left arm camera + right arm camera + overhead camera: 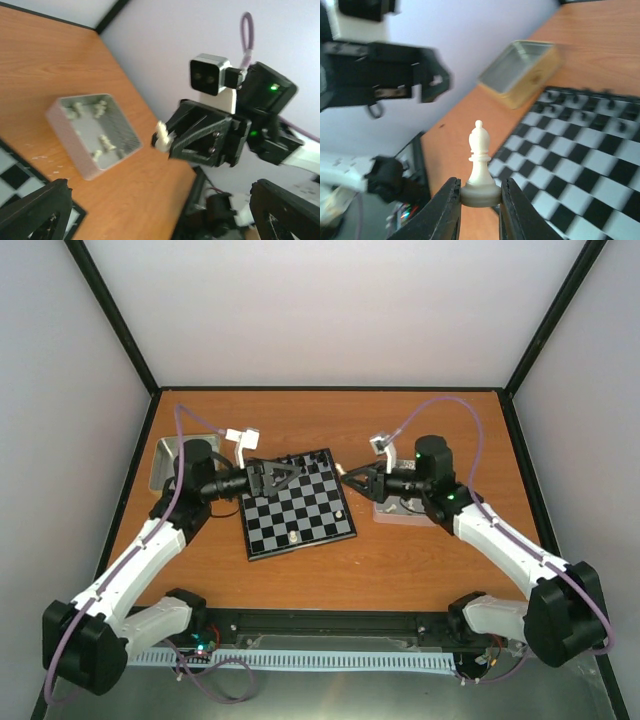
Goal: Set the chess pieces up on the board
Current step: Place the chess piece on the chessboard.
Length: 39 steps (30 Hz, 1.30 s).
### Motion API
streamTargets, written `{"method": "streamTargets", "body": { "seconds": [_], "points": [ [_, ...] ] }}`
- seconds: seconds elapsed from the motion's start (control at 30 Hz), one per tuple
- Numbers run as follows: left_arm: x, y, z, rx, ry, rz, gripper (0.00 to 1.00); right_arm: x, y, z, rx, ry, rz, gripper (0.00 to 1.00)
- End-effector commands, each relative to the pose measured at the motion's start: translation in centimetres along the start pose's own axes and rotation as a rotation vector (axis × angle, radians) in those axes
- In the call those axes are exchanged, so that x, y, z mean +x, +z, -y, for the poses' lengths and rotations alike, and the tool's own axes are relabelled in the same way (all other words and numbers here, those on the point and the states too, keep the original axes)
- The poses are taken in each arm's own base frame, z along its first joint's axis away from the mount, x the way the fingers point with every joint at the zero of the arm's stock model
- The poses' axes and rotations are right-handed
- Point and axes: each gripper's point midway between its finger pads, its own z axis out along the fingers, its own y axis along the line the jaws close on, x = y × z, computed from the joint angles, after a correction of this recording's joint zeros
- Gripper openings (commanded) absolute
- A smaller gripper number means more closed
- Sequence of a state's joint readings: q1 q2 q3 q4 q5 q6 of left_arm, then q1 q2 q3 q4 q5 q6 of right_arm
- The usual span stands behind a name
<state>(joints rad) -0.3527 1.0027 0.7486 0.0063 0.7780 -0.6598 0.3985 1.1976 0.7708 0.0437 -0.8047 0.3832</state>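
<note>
**Top view** — the step in hand is carrying one piece to the board [298, 505]. The right claw [350, 478] hangs just off the board's right edge. The left claw [283, 475] hovers over its far-left part, spread wide and empty.

**Left wrist view** — the right claw grips a cream bishop [161, 136] at its tip. It is right of a tray [120, 150] holding more chess pieces [102, 142] on the bench [45, 60].

**Right wrist view** — the bishop stands upright, its base pinched between the narrowed claw's fingers [447, 210]. The board lies to the right, below. The next move probably calls for travel left to the open left claw, then a handover of the bishop.
</note>
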Motion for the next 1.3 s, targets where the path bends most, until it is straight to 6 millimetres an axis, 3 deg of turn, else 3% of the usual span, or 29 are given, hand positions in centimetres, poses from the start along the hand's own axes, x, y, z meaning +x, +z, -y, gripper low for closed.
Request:
{"method": "streamTargets", "body": {
  "seconds": [0.0, 0.1, 0.23, 0.37, 0.53, 0.73, 0.83, 1.07, 1.13, 1.27],
  "points": [
    [-0.2, -0.2, 5.1, 0.246, 0.008, -0.07, 0.98, -0.3, 1.6, -6.8, -0.239, -0.137, -0.04, 0.21],
    [0.4, -0.1, 5.2, 0.266, -0.015, -0.11, 0.93, 0.0, 3.0, -8.7, -0.299, -0.157, -0.071, 0.21],
    [1.4, 0.2, 3.8, 0.223, -0.052, -0.133, 0.82, -0.1, 4.0, -9.7, -0.351, -0.166, -0.079, 0.2],
    [2.1, 0.2, 3.8, 0.242, -0.079, -0.157, 0.67, 0.4, 4.8, -10.3, -0.379, -0.174, -0.115, 0.19],
    [2.4, 0.3, 3.9, 0.258, -0.093, -0.171, 0.62, 1.2, 5.7, -10.6, -0.393, -0.174, -0.148, 0.19],
    [3.1, 0.8, 2.6, 0.227, -0.134, -0.19, 0.37, 1.4, 6.2, -11.1, -0.406, -0.177, -0.16, 0.18],
    [3.0, 0.8, 2.5, 0.22, -0.132, -0.184, 0.3, 1.6, 6.4, -11.0, -0.405, -0.174, -0.166, 0.18],
    [2.8, 0.6, 2.5, 0.204, -0.12, -0.173, 0.01, 1.7, 6.7, -10.7, -0.393, -0.165, -0.169, 0.18],
    [2.7, 0.6, 2.2, 0.182, -0.112, -0.163, 0.01, 1.6, 6.8, -10.5, -0.38, -0.163, -0.167, 0.23],
    [2.4, 0.5, 1.7, 0.125, -0.08, -0.142, 0.01, 1.9, 6.8, -10.0, -0.349, -0.148, -0.176, 0.53]
  ]
}}
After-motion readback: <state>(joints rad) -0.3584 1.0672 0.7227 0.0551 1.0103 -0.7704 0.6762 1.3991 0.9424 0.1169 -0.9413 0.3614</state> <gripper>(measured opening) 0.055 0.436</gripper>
